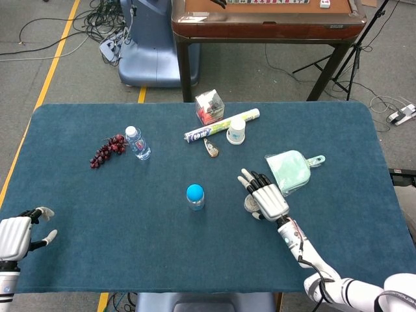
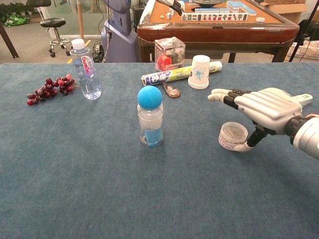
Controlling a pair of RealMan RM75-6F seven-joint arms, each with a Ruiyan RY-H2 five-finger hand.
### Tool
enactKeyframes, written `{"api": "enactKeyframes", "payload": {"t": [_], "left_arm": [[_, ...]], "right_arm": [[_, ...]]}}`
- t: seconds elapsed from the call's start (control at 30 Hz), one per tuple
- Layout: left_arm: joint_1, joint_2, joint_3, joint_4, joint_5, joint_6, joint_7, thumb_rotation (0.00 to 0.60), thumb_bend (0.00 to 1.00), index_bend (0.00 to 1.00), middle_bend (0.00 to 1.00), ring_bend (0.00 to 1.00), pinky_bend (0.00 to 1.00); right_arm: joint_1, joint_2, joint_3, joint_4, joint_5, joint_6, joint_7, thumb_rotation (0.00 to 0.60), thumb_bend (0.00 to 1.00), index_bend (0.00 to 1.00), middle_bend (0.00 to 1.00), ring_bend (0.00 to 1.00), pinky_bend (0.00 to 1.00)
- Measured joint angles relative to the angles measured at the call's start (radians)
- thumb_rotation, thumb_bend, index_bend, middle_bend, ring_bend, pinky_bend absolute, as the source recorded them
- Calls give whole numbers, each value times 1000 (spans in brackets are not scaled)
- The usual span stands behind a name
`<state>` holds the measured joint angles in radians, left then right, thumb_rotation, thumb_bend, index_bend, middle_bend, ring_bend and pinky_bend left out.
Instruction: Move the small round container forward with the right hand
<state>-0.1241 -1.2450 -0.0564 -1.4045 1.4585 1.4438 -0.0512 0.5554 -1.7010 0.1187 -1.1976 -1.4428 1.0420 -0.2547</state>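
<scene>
One small round container (image 2: 233, 135) on blue table cloth (image 2: 99, 174), low, clear-lidded, right of blue-capped bottle (image 2: 150, 117). Right hand (image 2: 264, 106) arched over it, fingers spread flat, thumb touching its near side; holding nothing. Probably light, rigid, prone to sliding; best pushed low at the wall.

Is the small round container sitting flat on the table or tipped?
Flat. In the chest view the small round container rests with its base on the table, lid facing up, under the right hand.
</scene>
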Motion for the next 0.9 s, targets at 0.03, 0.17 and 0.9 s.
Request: {"api": "enactKeyframes", "payload": {"t": [0.03,0.17,0.9], "left_arm": [[0,0,0,0,-1,-1,0,600,233,446,493,510,667],[1,2,-2,0,-6,-2,-2,600,232,447,493,509,667],[5,12,-6,-9,-12,1,-1,600,232,447,492,509,667]], "right_arm": [[7,-4,4,6,3,-5,-4,600,0,36,0,0,143],[33,-19,22,20,18,-23,-19,600,0,36,0,0,143],[97,-14,43,-13,50,-44,-37,600,0,36,0,0,142]]}}
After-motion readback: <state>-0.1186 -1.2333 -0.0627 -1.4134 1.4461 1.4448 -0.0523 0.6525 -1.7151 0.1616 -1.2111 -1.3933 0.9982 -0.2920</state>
